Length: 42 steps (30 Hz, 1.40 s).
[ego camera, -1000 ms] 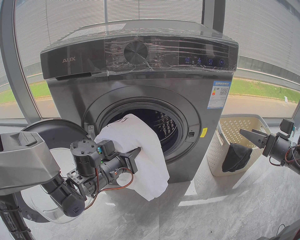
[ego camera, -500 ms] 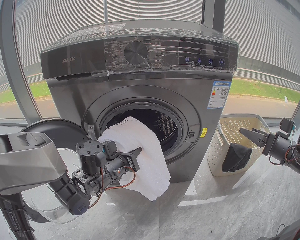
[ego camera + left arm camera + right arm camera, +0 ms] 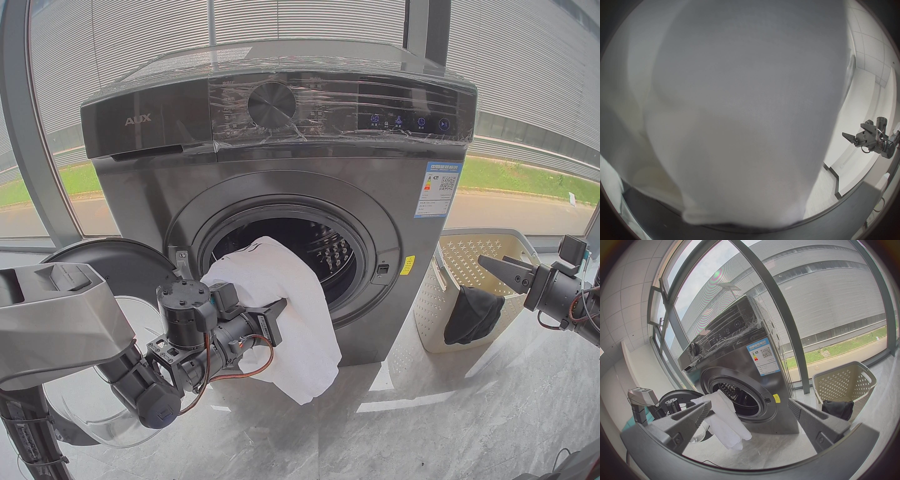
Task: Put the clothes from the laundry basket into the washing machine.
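A: Where's the white garment (image 3: 294, 300)?
B: Draped over the L gripper (image 3: 281, 306). Its top is held up in front of the washing machine's (image 3: 281, 169) round opening (image 3: 328, 250), and the rest hangs down the front, nearly to the floor.
A: Is L clamped on it?
B: Yes, the tip's buried in cloth. The wrist cam has white fabric right up against it.
A: And the R gripper (image 3: 494, 262)?
B: Jaws spread wide and empty. It's held in the air by the laundry basket (image 3: 431, 306).
A: Where's the basket?
B: On the floor, just right of the machine. There's a dark garment (image 3: 473, 312) hanging over the near rim, down the outside.
A: Door (image 3: 106, 269)?
B: Swung open to the left, behind the L arm.
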Available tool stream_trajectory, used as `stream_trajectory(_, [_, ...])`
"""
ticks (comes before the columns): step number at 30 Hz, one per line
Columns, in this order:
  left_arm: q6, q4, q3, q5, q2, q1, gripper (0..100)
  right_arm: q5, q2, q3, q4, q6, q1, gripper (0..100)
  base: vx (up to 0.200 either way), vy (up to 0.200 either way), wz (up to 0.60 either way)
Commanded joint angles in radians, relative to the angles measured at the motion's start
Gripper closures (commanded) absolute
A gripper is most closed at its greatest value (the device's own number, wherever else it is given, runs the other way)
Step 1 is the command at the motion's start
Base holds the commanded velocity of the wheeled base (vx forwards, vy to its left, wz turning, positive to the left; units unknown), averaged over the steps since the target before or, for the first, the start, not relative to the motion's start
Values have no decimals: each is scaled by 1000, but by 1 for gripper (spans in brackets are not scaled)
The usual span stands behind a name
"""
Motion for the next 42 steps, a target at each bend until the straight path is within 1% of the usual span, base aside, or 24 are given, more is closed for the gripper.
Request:
stream_trajectory(1, [19, -20, -17, 3, 17, -3, 100, 0, 2, 1, 0, 0, 1, 0, 0, 0, 0])
stream_trajectory(2, [29, -28, -17, 3, 20, -3, 100, 0, 2, 1, 0, 1, 1, 0, 0, 0, 0])
stream_trajectory(4, [36, -34, -21, 5, 25, -3, 100, 0, 2, 1, 0, 1, 1, 0, 0, 0, 0])
stream_trajectory(18, [40, -34, -40, 16, 57, -3, 100, 0, 0, 1, 0, 1, 1, 0, 0, 0, 0])
stream_trajectory(20, [62, -31, -76, 19, 79, -1, 100, 0, 2, 1, 0, 1, 1, 0, 0, 0, 0])
stream_trajectory(21, [66, -31, -93, 23, 88, -1, 100, 0, 2, 1, 0, 1, 1, 0, 0, 0, 0])
stream_trajectory(22, [66, -29, -107, 29, 95, 2, 100, 0, 2, 1, 0, 0, 1, 0, 0, 0, 0])
stream_trajectory(26, [59, -18, -192, 91, 144, 29, 100, 0, 2, 2, 0, 1, 1, 0, 0, 0, 0])
stream_trajectory(29, [62, -12, -247, 94, 166, 63, 100, 0, 2, 1, 0, 0, 1, 0, 0, 0, 0])
stream_trajectory(32, [63, -1, -299, 95, 192, 81, 100, 0, 3, 1, 0, 1, 1, 0, 0, 0, 0])
stream_trajectory(36, [63, -8, -322, 91, 209, 81, 100, 0, 11, 1, 0, 0, 1, 0, 0, 0, 0])
stream_trajectory(38, [59, -11, -368, 91, 233, 80, 100, 0, 14, -1, 0, 0, -1, 0, 0, 0, 0])
stream_trajectory(42, [59, -17, -422, 91, 258, 78, 100, 0, 17, 1, 0, 0, -4, 0, 0, 0, 0])
